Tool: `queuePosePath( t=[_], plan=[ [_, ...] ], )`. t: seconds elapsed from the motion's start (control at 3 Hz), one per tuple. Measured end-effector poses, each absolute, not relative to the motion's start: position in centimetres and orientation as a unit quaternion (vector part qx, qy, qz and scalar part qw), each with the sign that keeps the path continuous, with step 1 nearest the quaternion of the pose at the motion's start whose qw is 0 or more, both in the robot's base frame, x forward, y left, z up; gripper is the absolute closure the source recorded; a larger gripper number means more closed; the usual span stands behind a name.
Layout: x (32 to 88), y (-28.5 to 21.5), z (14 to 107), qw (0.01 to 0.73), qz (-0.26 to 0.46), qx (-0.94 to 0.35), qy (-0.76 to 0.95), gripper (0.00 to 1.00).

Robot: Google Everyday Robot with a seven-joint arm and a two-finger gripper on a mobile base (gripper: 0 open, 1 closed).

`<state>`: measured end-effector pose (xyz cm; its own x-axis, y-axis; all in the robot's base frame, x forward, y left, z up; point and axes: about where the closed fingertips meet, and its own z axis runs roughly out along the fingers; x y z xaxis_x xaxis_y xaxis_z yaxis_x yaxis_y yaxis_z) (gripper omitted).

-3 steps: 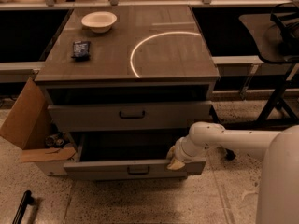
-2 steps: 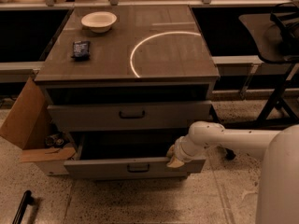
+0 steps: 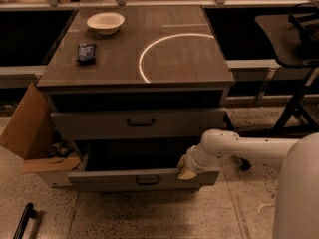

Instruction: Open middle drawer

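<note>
The middle drawer (image 3: 114, 179) is a wide grey drawer with a small dark pull handle (image 3: 148, 180) at its centre. It stands pulled out from the cabinet, and its dark inside shows behind the front. My gripper (image 3: 186, 169) is at the right part of the drawer's front, on its top edge, right of the handle. My white arm (image 3: 239, 148) reaches in from the right. Above it, another grey drawer (image 3: 99, 123) with a dark handle is nearly shut. Any drawer below the pulled-out drawer is hidden.
On the cabinet top (image 3: 189, 63) lie a white bowl (image 3: 105, 22) and a small dark packet (image 3: 86, 52) at the back left. An open cardboard box (image 3: 30, 133) leans against the cabinet's left side. A dark stand (image 3: 294, 103) is at the right. A black bar (image 3: 24, 220) lies on the floor.
</note>
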<state>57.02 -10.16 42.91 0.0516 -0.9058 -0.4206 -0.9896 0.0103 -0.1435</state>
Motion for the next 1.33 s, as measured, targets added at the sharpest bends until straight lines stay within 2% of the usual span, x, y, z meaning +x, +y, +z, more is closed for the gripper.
queuePosePath(
  t=[1.0,1.33],
  plan=[
    [56.96,-10.10,42.84,0.203,0.104,-0.696,0.681,0.11],
    [56.89,-10.01,42.73,0.203,0.105,-0.697,0.680,0.00]
  ],
)
